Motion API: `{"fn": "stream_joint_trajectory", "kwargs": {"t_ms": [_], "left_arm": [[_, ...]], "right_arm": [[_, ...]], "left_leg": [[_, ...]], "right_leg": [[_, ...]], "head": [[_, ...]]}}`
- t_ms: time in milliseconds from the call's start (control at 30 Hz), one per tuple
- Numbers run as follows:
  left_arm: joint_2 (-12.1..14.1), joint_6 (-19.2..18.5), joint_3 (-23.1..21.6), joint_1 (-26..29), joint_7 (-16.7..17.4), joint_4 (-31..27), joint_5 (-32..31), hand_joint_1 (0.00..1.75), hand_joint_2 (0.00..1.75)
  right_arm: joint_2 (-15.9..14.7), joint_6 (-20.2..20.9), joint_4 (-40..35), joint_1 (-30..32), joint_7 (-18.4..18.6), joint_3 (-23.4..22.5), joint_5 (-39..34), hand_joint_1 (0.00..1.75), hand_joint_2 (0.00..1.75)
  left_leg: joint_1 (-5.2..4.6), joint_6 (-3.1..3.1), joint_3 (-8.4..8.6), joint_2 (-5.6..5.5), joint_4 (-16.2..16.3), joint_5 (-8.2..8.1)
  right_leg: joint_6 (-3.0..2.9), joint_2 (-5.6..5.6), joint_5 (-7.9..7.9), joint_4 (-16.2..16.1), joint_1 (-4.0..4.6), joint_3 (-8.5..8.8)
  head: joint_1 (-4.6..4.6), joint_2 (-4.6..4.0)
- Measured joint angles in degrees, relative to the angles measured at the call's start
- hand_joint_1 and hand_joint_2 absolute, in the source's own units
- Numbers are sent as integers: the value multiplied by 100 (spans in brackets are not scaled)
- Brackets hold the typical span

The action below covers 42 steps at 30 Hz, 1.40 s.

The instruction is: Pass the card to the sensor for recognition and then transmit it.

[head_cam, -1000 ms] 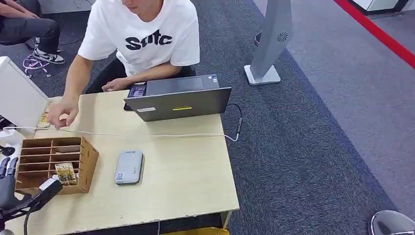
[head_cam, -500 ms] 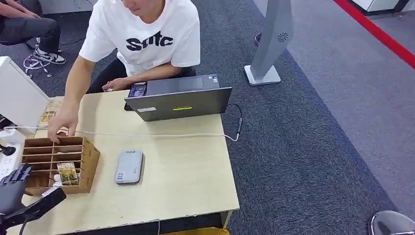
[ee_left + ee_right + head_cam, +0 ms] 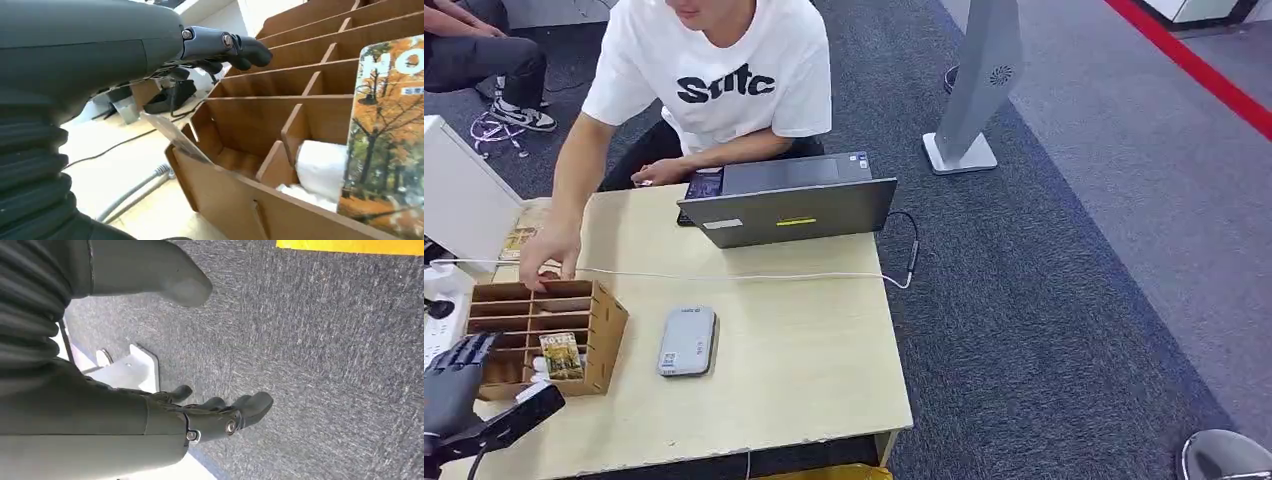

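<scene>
Left hand [image 3: 454, 385] hovers at the lower left of the head view, fingers apart, holding nothing. One card [image 3: 561, 354] stands in the front compartment of one wooden rack [image 3: 594, 330], just beside it. The person's hand [image 3: 550, 254] rests at the rack's far edge, so a reach could bump it or tip the rack. One grey sensor [image 3: 688, 341] lies right of the rack. Right hand [image 3: 220, 415] hangs open above the carpet.
</scene>
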Motion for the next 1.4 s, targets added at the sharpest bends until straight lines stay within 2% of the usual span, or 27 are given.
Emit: {"fn": "stream_joint_trajectory", "kwargs": {"t_ms": [300, 633, 1033, 1400], "left_arm": [[127, 177, -111, 6, 206, -175, -168, 0, 175], [247, 173, -125, 13, 293, -315, -201, 0, 175], [566, -122, -131, 78, 391, -477, -140, 0, 175], [665, -267, -131, 186, 394, -553, -63, 2, 175]], "right_arm": [[0, 13, -2, 1, -2, -109, 87, 0, 175], [0, 39, -2, 2, 0, -153, 111, 0, 175], [2, 55, -2, 2, -9, -308, 192, 0, 175], [2, 79, -2, 1, -20, -411, 240, 0, 175]], "left_leg": [[0, 0, 0, 2, 0, 0], [0, 0, -1, 1, 0, 0], [1, 0, -1, 2, 0, 0], [0, 0, -1, 2, 0, 0]], "right_leg": [[0, 1, 0, 0, 0, -2], [0, 1, 0, 0, 0, -2], [0, 2, 0, 0, 0, -2], [0, 1, 0, 0, 0, -2]], "head": [[0, 0], [-2, 0], [0, 0], [-2, 0]]}}
